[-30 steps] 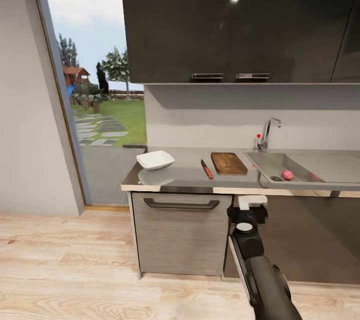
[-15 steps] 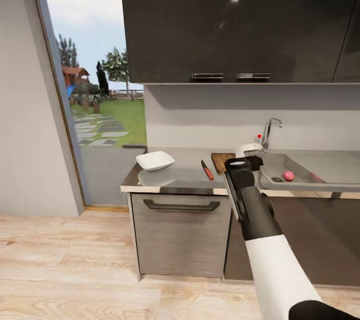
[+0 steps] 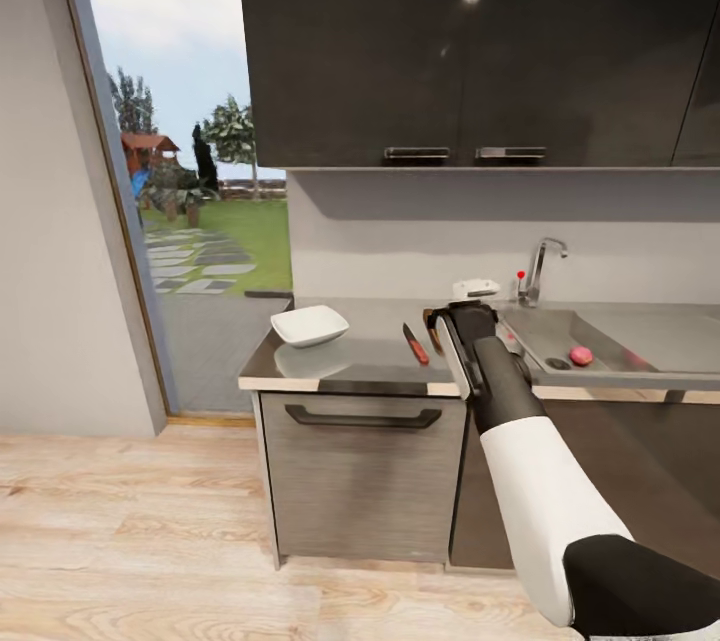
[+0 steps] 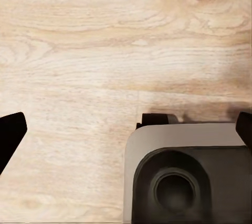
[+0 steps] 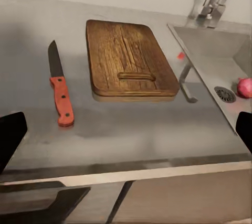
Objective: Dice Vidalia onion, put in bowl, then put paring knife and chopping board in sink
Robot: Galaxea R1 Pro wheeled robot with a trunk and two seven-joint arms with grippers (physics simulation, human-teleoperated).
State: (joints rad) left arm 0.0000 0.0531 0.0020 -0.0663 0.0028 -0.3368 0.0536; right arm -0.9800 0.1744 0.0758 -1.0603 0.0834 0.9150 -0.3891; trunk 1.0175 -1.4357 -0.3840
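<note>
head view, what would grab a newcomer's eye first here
The right arm reaches up from the lower right toward the countertop, hiding most of the chopping board. Left of it lie the red-handled paring knife and the white bowl; to the right, the pink Vidalia onion sits in the sink. At far left an open doorway shows a garden.

floor: light wood | cabinets: dark glossy | doorway: garden

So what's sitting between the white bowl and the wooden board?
The paring knife lies on the countertop between the bowl and the chopping board; the right wrist view shows it beside the board, not touching.
</note>
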